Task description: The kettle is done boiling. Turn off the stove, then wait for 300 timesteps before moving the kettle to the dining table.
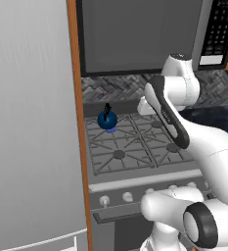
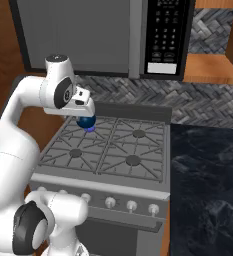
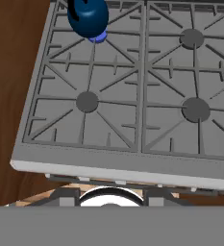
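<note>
The small dark-blue kettle [image 1: 107, 119] [image 2: 86, 121] [image 3: 87, 17] stands on the rear left burner of the grey stove [image 1: 130, 152] [image 2: 113, 150] [image 3: 132, 120], with a blue glow [image 3: 100, 37] under it. My gripper [image 2: 87, 113] hangs high by the stove's front edge, well in front of the kettle and apart from it. Its fingertips [image 3: 65, 196] stand apart with nothing between them. Pale knobs [image 1: 104, 200] [image 2: 110, 202] line the stove's front, below and nearer than the hand. The dining table is out of view.
A grey microwave [image 2: 163, 35] with a black keypad hangs over the stove. A tall grey panel [image 1: 32, 122] and a wood edge [image 1: 76, 122] flank the stove's left side. A dark marbled counter [image 2: 208, 175] adjoins its right side.
</note>
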Robot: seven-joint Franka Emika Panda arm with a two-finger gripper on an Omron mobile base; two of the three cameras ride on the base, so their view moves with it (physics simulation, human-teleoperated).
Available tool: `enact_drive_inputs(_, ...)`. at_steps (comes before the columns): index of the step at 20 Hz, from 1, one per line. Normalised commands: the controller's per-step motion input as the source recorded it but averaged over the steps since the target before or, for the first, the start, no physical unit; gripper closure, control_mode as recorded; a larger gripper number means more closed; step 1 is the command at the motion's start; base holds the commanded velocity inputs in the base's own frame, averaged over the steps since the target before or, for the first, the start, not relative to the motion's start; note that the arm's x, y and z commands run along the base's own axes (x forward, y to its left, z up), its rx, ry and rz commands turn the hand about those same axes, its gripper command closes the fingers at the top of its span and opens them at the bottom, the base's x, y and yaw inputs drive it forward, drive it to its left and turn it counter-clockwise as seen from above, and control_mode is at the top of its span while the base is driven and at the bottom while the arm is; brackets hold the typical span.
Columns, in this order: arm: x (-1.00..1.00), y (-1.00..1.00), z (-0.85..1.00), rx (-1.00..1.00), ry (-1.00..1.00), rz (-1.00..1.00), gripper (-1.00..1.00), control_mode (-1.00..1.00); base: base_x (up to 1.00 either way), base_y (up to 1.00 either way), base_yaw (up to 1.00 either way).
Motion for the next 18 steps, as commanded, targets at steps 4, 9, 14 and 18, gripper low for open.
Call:
enact_drive_inputs(4,-0.14,0.0,0.0,0.0,-0.03,0.0,-1.0,1.0,-0.12,0.02,0.0)
enact_drive_inputs(9,0.0,0.0,0.0,0.0,0.0,0.0,-1.0,1.0,-0.57,0.16,0.0)
enact_drive_inputs(14,0.0,0.0,0.0,0.0,0.0,0.0,-1.0,1.0,-0.5,0.23,0.0)
enact_drive_inputs(18,0.0,0.0,0.0,0.0,0.0,0.0,-1.0,1.0,-0.51,0.2,0.0)
